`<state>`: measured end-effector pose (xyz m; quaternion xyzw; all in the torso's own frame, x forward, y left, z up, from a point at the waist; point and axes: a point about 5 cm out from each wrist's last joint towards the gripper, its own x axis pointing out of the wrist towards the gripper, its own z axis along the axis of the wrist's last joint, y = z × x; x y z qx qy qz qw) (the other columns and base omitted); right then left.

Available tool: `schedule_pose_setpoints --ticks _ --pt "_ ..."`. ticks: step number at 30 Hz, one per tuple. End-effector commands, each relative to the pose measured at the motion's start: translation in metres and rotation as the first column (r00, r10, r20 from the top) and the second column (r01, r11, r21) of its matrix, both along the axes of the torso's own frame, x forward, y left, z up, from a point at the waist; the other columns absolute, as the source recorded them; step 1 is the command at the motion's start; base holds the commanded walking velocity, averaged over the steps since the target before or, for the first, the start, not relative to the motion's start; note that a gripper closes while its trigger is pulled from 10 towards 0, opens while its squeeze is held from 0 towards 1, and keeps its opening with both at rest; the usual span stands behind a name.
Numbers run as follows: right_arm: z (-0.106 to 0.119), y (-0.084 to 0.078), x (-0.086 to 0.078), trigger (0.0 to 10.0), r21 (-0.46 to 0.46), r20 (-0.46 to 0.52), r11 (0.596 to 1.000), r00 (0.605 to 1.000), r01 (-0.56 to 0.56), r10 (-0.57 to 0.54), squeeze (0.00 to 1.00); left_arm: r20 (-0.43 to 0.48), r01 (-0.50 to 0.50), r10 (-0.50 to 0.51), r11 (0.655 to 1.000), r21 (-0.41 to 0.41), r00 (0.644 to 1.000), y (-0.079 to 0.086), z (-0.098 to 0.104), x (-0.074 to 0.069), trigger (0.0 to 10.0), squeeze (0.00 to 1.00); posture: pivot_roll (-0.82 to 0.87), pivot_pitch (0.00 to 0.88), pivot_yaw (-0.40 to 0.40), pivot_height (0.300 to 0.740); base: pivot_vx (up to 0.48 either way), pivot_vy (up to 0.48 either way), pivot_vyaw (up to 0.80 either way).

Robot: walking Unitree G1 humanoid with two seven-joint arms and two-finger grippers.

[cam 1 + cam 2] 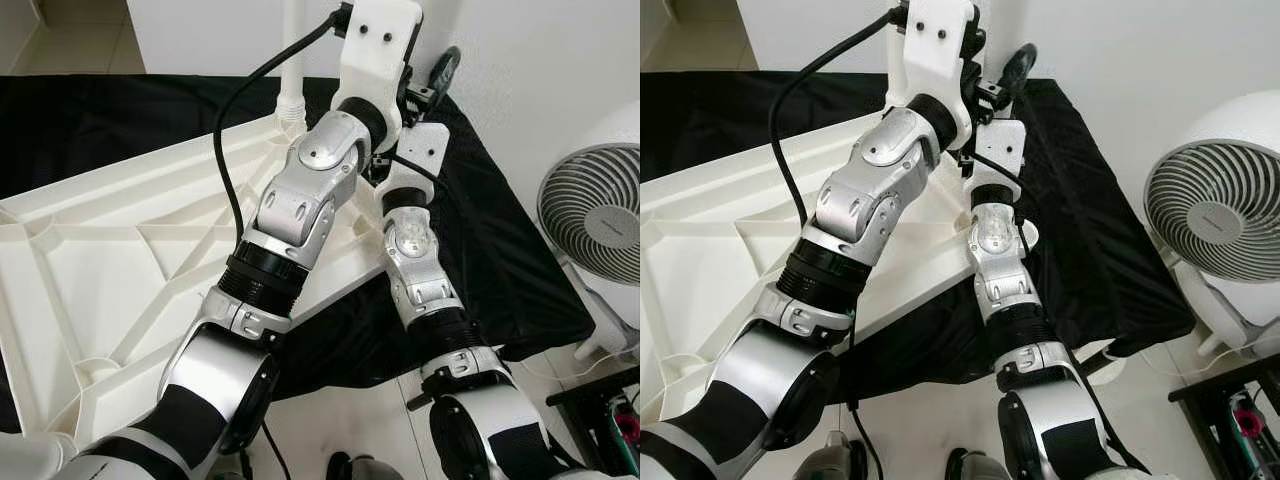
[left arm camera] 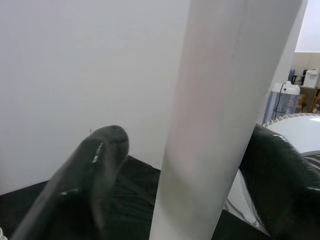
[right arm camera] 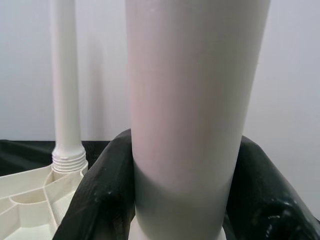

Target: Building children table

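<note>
White tabletop [image 1: 90, 270] lies upside down, ribs up, on a black cloth [image 1: 500, 260] spread over a table. One table leg [image 1: 292, 60] stands upright, screwed in at the tabletop's far corner. Right gripper [image 3: 182, 200] pinches a second leg [image 3: 192, 100], upright beside it. Left gripper [image 2: 185, 175] straddles a leg [image 2: 220, 110]; fingers [image 2: 85, 180] spread, not pressing. White fan [image 1: 592, 215] stands off the cloth's right edge.

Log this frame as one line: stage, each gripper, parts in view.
stage: fitting leg | right gripper: shut on white table leg | left gripper: around same leg, fingers apart | inverted tabletop on black cloth | second leg upright in socket
</note>
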<state>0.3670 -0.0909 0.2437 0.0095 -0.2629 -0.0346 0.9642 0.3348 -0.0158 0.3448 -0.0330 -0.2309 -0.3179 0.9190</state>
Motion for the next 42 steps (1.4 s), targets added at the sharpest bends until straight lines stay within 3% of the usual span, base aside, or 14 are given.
schedule_pose_setpoints --ticks 1,8,9,30,42 --pt "0.0 -0.004 0.001 10.0 0.007 0.002 1.0 1.0 0.018 -0.018 0.0 0.014 0.001 -0.001 1.0 -0.007 1.0 0.0 0.002 -0.002 10.0 1.0 0.09 0.106 -0.085 0.74 0.0 0.0 0.0" --pt "0.0 0.0 -0.001 10.0 -0.027 0.025 1.0 1.0 -0.001 0.001 0.0 0.035 -0.021 0.021 1.0 0.018 0.999 0.0 0.003 -0.002 10.0 1.0 0.09 0.106 -0.083 0.74 0.0 0.0 0.0" --pt "0.0 0.002 -0.002 10.0 -0.036 0.03 0.999 1.0 -0.007 0.008 0.0 0.043 -0.03 0.029 0.999 0.021 0.999 0.001 0.005 -0.002 10.0 0.0 0.09 0.107 -0.082 0.74 0.0 0.0 0.0" --pt "-0.013 -0.007 -0.001 10.0 0.009 -0.02 1.0 0.999 0.028 -0.027 0.0 0.095 -0.062 0.065 0.997 -0.035 0.993 0.014 0.027 0.001 10.0 0.0 0.1 0.128 -0.072 0.74 0.0 0.0 0.0" --pt "-0.015 -0.021 0.003 10.0 0.143 -0.071 0.987 0.995 0.075 -0.065 0.0 0.096 -0.029 0.041 0.992 -0.122 0.995 0.023 0.034 -0.003 10.0 0.0 0.1 0.135 -0.071 0.74 0.0 0.0 0.0"
